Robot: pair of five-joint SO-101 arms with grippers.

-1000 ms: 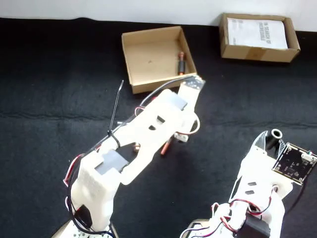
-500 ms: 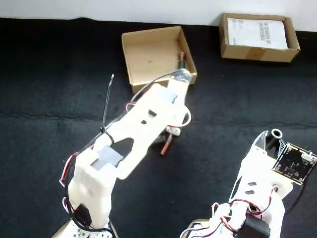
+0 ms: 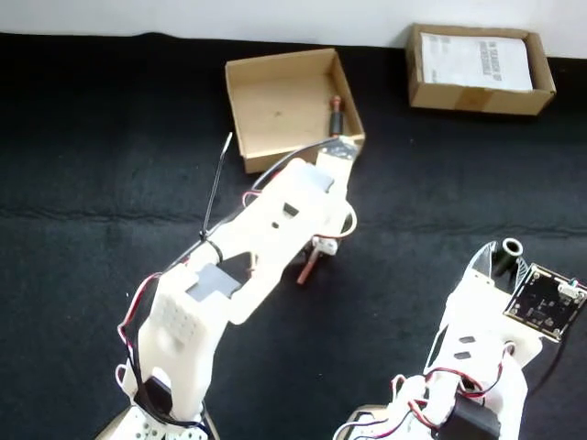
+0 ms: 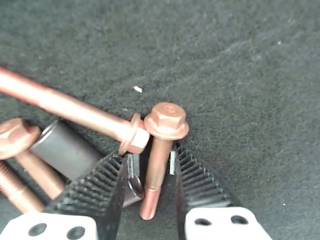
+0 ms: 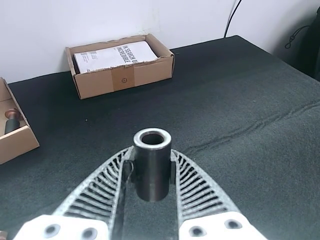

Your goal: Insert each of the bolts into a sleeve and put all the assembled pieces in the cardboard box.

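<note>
Fingers [image 4: 200,185] of the left gripper [image 4: 149,159] stand apart, straddling a copper-coloured bolt [image 4: 159,145] with a flanged hex head that lies on the black tabletop [image 3: 92,183], a short way out from the near wall of the cardboard box [image 3: 240,119]. Its head touches the head of a longer bolt [image 4: 70,107]. Beside them lie a dark grey sleeve [image 4: 67,150] and a third bolt [image 4: 30,165]. Inside the cardboard box, against its right wall, rests one assembled piece [image 3: 336,115], a copper bolt through a dark sleeve. Well apart from the box, off its near right corner, the right gripper [image 5: 151,160] has its fingers [image 5: 200,195] clamped on an upright dark metal sleeve [image 5: 151,175], with the open bore facing up.
</note>
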